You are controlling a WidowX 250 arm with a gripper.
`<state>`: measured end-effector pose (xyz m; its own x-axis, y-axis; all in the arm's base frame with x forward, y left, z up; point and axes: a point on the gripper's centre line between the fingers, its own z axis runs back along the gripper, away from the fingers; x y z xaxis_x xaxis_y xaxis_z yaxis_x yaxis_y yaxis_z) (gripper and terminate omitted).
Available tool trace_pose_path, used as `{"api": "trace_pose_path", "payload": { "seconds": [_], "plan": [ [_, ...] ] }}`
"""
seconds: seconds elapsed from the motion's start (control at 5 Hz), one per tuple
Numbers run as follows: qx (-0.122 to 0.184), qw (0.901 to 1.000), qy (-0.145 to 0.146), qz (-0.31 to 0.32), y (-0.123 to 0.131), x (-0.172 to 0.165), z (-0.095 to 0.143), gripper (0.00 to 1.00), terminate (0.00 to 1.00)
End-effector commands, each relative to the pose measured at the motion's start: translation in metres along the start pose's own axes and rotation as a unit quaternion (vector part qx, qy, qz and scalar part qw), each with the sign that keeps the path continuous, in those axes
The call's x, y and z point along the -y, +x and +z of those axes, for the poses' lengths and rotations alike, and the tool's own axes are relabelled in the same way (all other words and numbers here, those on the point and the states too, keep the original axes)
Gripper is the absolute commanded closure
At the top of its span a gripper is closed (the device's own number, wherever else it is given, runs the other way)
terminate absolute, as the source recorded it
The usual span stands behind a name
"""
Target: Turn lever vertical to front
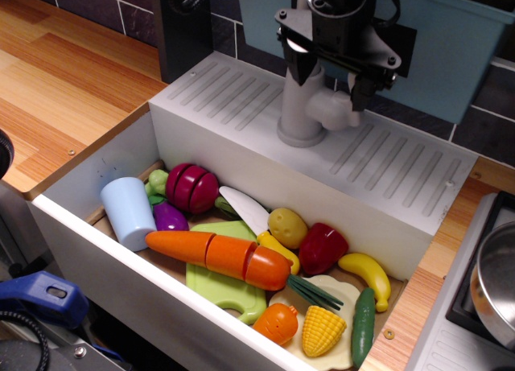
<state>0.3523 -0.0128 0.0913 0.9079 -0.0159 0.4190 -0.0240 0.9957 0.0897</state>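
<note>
The lever (338, 111) is a short pale-grey stub jutting to the right from the grey faucet post (298, 105), which stands on the white ribbed ledge (402, 166) behind the sink. My black gripper (328, 83) hangs just above the faucet with its jaws open. One finger (299, 65) is at the top of the post, the other (360, 91) just above the lever's outer end. It holds nothing. The top of the post is hidden behind the gripper.
The white sink basin (96, 242) holds toy food: a carrot (217, 256), blue cup (127, 212), red pepper (322, 246), banana (366, 276), corn (322, 331). A blue bin (451, 49) stands behind the faucet. A pot (495, 282) sits at the right.
</note>
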Motion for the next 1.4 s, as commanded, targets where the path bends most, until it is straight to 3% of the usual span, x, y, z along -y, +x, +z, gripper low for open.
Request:
{"api": "trace_pose_path", "payload": {
  "seconds": [0.0, 0.2, 0.4, 0.8, 1.2],
  "plan": [
    [0.040, 0.9992, -0.008, -0.001, 0.024, -0.001, 0.006, 0.00, 0.00],
    [0.042, 0.9990, -0.015, 0.005, 0.029, 0.003, 0.006, 0.00, 0.00],
    [0.031, 0.9990, -0.025, 0.023, 0.031, 0.008, 0.009, 1.00, 0.00],
    [0.017, 0.9980, -0.022, 0.056, 0.016, 0.021, 0.019, 1.00, 0.00],
    [0.010, 0.9948, -0.028, 0.098, -0.017, 0.033, 0.016, 1.00, 0.00]
  ]
}}
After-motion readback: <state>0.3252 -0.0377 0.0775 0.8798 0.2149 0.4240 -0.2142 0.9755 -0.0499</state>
